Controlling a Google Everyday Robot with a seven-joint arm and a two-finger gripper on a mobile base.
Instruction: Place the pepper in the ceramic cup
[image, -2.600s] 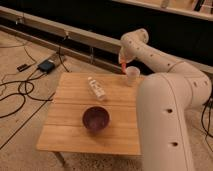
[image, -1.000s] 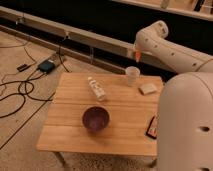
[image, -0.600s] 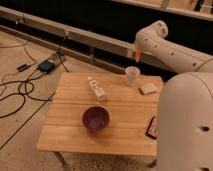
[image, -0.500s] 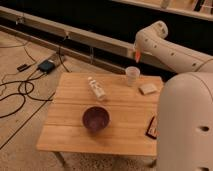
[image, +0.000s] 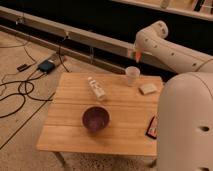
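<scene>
So the biggest thing we've got is the robot's white arm (image: 185, 115). It fills the lower right of the frame, climbs to the upper right and bends back down toward the top middle.

Next is the low wooden table (image: 125, 107), sitting in the centre on a speckled floor. Off to the left of the frame a bunch of black cables (image: 20, 90) loops across that floor.

On the table, the dark purple bowl (image: 95, 119) sits upright a bit below the middle, well apart from everything else. Up from it, a clear plastic bottle (image: 96, 88) lies on its side, pointing roughly toward the upper left. The ceramic cup (image: 132, 76) stands upright near the table's far edge, upper right of the bottle. Just to its lower right, close but not touching as far as we can see, is a beige block (image: 148, 89). A small dark box (image: 46, 66) sits on the floor at the upper left, past the table corner. At the table's right edge a dark flat thing (image: 151, 127) with some red on it pokes out beside the arm.

The gripper (image: 137, 51) is at the arm's tip, up in the air right above the cup. It's pinching the pepper (image: 137, 56), which hangs as a little orange sliver over the cup's mouth, clear of the rim.
</scene>
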